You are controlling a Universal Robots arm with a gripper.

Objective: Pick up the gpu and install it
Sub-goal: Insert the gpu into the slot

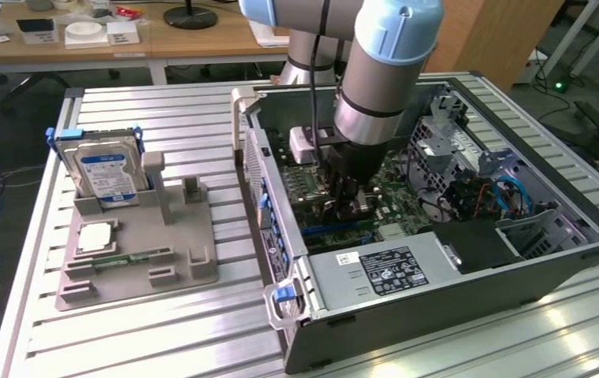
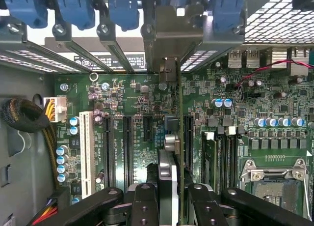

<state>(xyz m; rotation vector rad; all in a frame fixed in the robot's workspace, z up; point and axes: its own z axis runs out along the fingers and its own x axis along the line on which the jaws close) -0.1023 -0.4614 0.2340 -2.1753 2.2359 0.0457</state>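
Black gripper (image 2: 168,199) fingers clamped on gpu (image 2: 172,137) — edge-on above green motherboard (image 2: 122,103); board lettering unreadable.

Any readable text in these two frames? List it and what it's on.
None reads clearly.
Power supply label: white print on black, too small.
Hard drive label: blue-white, blurred.
Case sticker: print too small.
Motherboard: white silkscreen by the slots, unreadable.

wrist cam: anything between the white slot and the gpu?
In the wrist view, black expansion slots on bare motherboard lie between the white slot and the gpu.
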